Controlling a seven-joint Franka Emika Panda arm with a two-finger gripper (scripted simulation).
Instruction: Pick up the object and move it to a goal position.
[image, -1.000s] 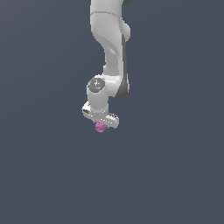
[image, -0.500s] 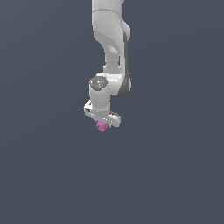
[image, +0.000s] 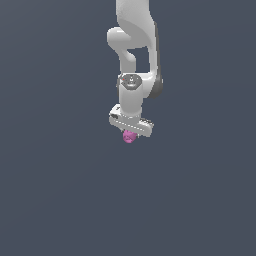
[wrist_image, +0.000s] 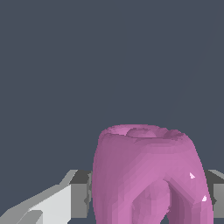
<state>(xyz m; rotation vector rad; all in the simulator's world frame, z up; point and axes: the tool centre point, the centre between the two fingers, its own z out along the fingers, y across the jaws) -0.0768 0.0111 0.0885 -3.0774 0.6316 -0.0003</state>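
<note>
The object is a tiny pink-magenta rounded lump held right under the white gripper, near the middle of the exterior view. The arm hangs down from the top of that view. In the wrist view the object fills the lower middle, rounded with a shallow dent on its far end. Grey finger pads press against both of its sides. The gripper is shut on the object. No goal marker shows in either view.
Plain dark grey-blue ground fills both views. No other objects, containers or edges are in view.
The arm and gripper have moved a little toward the exterior view's right and slightly up, carrying the object along. The grip looks unchanged.
</note>
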